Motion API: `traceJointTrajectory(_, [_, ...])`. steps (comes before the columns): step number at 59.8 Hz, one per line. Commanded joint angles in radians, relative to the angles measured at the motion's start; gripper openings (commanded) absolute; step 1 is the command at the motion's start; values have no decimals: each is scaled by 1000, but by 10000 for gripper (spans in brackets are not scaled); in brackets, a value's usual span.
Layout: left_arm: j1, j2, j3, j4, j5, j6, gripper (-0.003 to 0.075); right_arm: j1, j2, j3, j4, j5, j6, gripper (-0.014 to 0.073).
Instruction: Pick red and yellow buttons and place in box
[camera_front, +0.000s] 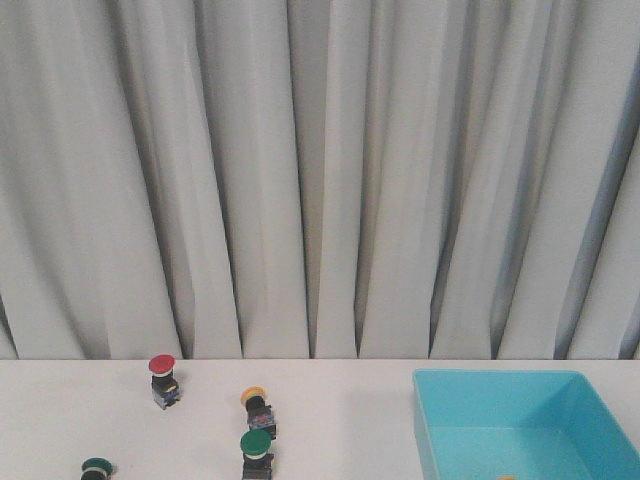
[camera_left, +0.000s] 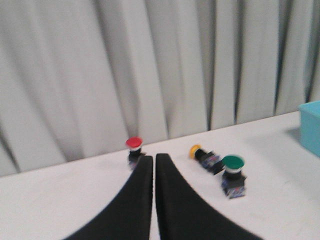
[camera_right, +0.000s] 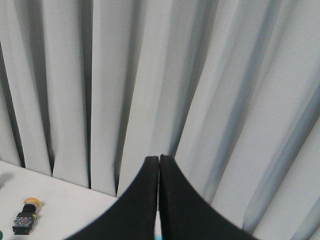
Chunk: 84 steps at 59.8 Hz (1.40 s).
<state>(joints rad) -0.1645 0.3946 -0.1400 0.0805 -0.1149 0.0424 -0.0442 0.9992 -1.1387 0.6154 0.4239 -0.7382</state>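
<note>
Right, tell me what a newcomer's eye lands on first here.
The turquoise box at the table's right, the only big block of colour against the pale curtain. Then the bright caps at the left: a red button standing, a yellow button lying tipped, and a green button nearer the camera.

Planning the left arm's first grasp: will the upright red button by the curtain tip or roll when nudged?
The red button stands upright, its wide cap above a narrower body, so a sideways nudge would likely topple it. Once down, the round cap might let it roll in an arc. The yellow button already lies tilted, suggesting these tip easily.
</note>
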Motion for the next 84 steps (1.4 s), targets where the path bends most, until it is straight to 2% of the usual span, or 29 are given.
traceJointTrajectory(1, [50,-129,70,-12,-60,-5,-6,-4,-11,-31,18,-58,-2,-8])
traceJointTrajectory(9, [127,-331,183,-10,-55,-56,-6,-4,-11,-31,18,-58,-2,-8])
traceJointTrajectory(15, [171,-431,179,-13,90,-73,-6,-4,-11,-31,18,-59,-2,-8])
traceJointTrajectory(26, [151,-421,180,-13,163,-74,-6,-4,-12,-30,18,-58,-2,-8])
traceJointTrajectory(79, [143,-420,177,-13,165,-74,-6,-4,-10,-30,16,-58,1,-8])
traceJointTrajectory(84, [143,-420,177,-13,165,-74,-6,-6,-19,-27,-84,-65,11,-8])
